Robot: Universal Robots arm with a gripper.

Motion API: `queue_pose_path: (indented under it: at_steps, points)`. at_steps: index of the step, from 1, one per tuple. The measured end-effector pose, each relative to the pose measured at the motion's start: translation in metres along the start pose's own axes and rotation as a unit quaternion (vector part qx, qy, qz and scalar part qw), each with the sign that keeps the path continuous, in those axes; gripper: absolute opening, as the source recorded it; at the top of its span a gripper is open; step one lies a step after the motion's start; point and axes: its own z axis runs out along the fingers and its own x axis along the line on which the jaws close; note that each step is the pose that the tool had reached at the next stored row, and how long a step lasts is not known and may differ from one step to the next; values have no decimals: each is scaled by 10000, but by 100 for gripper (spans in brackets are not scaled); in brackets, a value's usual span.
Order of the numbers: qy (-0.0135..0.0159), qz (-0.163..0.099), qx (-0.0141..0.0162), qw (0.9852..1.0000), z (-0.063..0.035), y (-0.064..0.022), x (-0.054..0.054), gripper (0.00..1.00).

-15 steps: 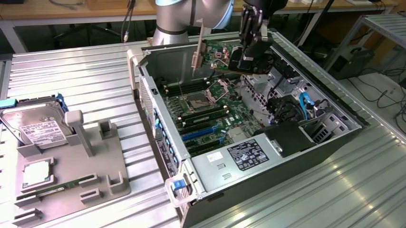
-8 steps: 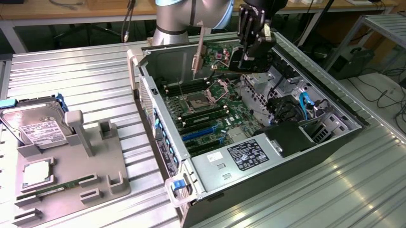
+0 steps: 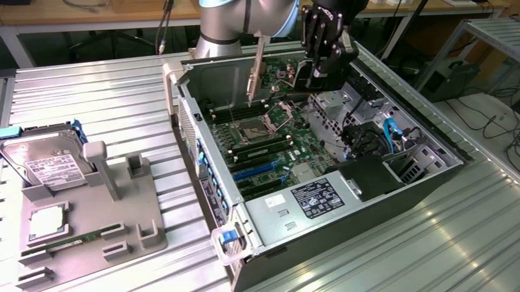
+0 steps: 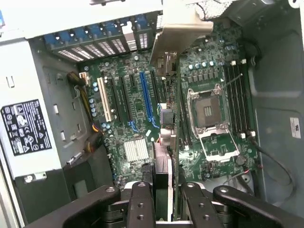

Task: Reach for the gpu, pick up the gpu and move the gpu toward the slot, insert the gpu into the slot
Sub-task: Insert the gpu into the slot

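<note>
The gripper [image 3: 315, 78], clamped on the upright gpu [image 4: 167, 156], holds the card above the motherboard [image 3: 268, 137] inside the open computer case [image 3: 422, 176]; pickup is done, insertion into the slot [image 4: 146, 97] remains.

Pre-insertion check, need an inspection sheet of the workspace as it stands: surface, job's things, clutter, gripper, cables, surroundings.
Surface: ribbed metal table, open PC case lying on it.
Job's things: gpu held edge-down above the motherboard; blue slot empty.
Clutter: grey fixture tray with hard drive and memory stick.
Gripper: gripper shut on the gpu, over the case.
Cables: blue cable inside the case; floor cables.
Surroundings: benches behind, metal frame at the exterior view's right.
</note>
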Motion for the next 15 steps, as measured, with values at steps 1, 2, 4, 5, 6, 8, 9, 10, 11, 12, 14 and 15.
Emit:
queue_pose_path:
  at_steps: [1, 2, 4, 5, 6, 8, 9, 10, 11, 12, 14, 15]
  points:
    - [-2, -72, 3, 10000, 1, 0, 0, 27]
    - [-6, -124, 17, 9999, 4, 0, 0, 27]
    - [-14, -197, 48, 9998, 12, 0, 0, 27]
    - [-17, -227, 61, 9997, 15, 0, 0, 27]
    - [-21, -258, 78, 9996, 23, 0, 0, 27]
    - [-23, -303, 87, 9995, 35, 3, 0, 27]
    - [-26, -342, 91, 9994, 41, 3, 1, 27]
    - [-30, -403, 98, 9991, 48, 3, 1, 27]
    - [-32, -448, 100, 9989, 56, 4, 1, 27]
    - [-33, -485, 100, 9988, 65, 4, 1, 27]
    - [-38, -557, 100, 9984, 91, 6, 2, 27]
    - [-40, -588, 100, 9982, 108, 7, 1, 27]
